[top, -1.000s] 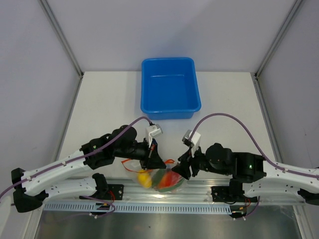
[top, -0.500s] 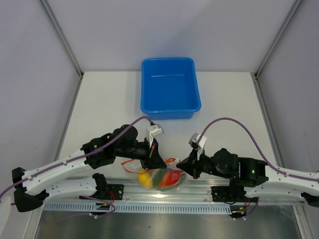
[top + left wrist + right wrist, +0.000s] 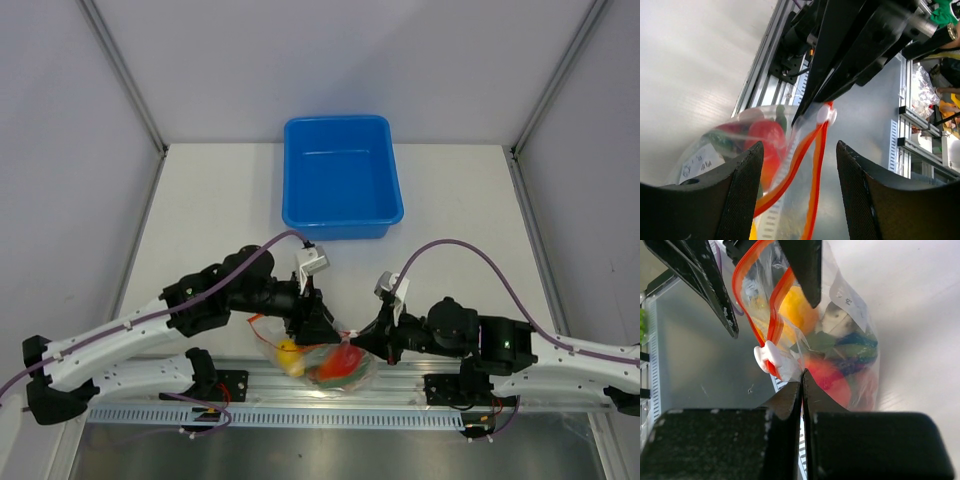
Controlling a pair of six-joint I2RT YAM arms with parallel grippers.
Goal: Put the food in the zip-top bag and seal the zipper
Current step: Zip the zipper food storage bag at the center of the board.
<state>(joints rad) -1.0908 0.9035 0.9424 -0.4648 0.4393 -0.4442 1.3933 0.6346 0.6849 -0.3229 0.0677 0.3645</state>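
Observation:
The zip-top bag [image 3: 322,362] hangs at the table's near edge, between the two grippers. Through its clear plastic I see the food: a red tomato [image 3: 765,141], a yellow-orange fruit [image 3: 796,311] and green bits [image 3: 852,351]. The orange-red zipper [image 3: 816,162] gapes in a loop, with a white slider [image 3: 771,359] at its end. My left gripper [image 3: 799,150] is open, its fingers standing either side of the zipper strip. My right gripper [image 3: 802,372] is shut on the bag's plastic right beside the slider. From above, the left gripper [image 3: 322,325] and the right gripper [image 3: 362,341] nearly meet over the bag.
A blue plastic tub [image 3: 342,185] stands at the far middle of the table. An aluminium rail [image 3: 300,415] with the arms' mounts runs below the bag along the near edge. White walls enclose the table on three sides.
My right gripper closed on the bag next to the slider. My left gripper, shut on the bag's mouth until just now, has opened and risen slightly.

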